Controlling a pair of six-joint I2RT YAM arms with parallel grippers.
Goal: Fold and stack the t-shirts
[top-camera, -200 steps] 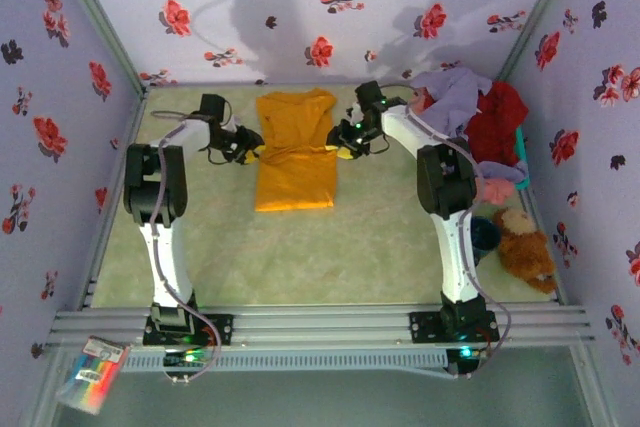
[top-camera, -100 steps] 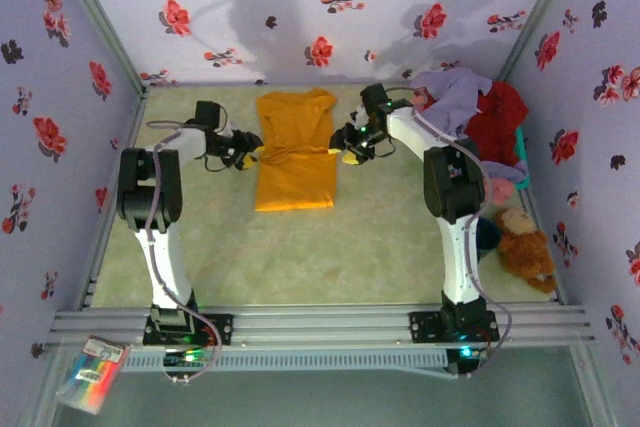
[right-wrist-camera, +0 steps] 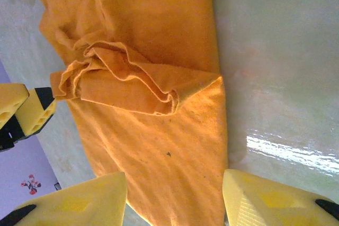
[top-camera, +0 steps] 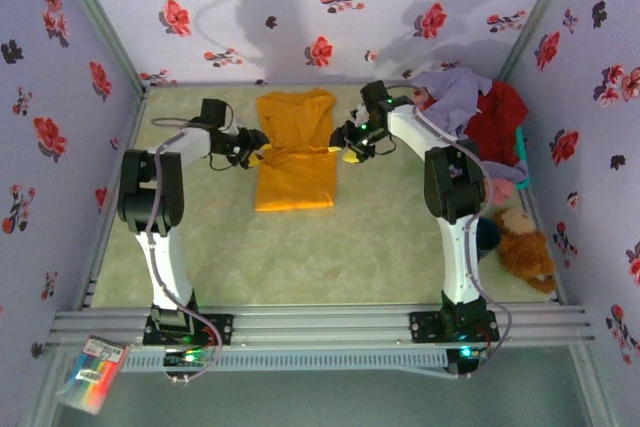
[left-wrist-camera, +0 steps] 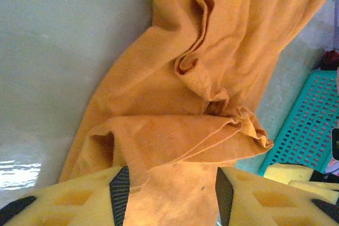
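The orange-yellow t-shirt [top-camera: 296,152] lies on the table as a long narrow shape, with a rumpled ridge across its middle [left-wrist-camera: 212,104] [right-wrist-camera: 122,72]. My left gripper [top-camera: 253,150] [left-wrist-camera: 168,183] is at the shirt's left edge. It is open, with flat cloth lying between its yellow fingers [left-wrist-camera: 79,199]. My right gripper [top-camera: 346,148] [right-wrist-camera: 175,183] is at the shirt's right edge, also open over flat cloth. Lavender [top-camera: 455,95], red [top-camera: 497,119] and pink [top-camera: 500,190] t-shirts are heaped at the back right.
A teal basket [top-camera: 522,159] [left-wrist-camera: 307,130] stands under the heap by the right wall. A brown teddy bear [top-camera: 526,247] sits in front of it, next to a dark round object [top-camera: 487,235]. Flowered walls close in the left, back and right sides.
Both grippers' jaws have spread wider. My left gripper has shifted a little to the right onto the shirt's left edge. The right gripper has stayed at the right edge.
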